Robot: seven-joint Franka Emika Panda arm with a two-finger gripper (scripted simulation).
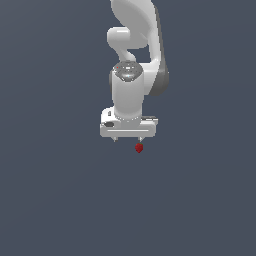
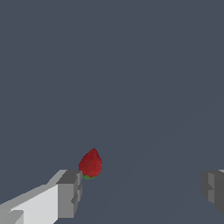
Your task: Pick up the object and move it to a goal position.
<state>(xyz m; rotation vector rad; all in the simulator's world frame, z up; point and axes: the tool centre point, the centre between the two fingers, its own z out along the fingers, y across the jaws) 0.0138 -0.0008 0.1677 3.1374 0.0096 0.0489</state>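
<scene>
The object (image 1: 139, 148) is a tiny dark red strawberry-shaped lump on the grey floor, just under the finger on the exterior view's right. In the wrist view the object (image 2: 90, 163) lies with its point away from the camera and its greenish top toward it, right beside one fingertip (image 2: 70, 192). The other fingertip (image 2: 213, 189) is far off at the frame's edge. My gripper (image 1: 128, 140) points straight down with its jaws wide apart and holds nothing; it also shows in the wrist view (image 2: 141, 190). The object is off-centre, near one finger rather than midway between them.
Only the flat dark grey floor (image 1: 60, 200) surrounds the arm. The white arm (image 1: 132, 60) rises above the gripper. No other objects or goal marker show.
</scene>
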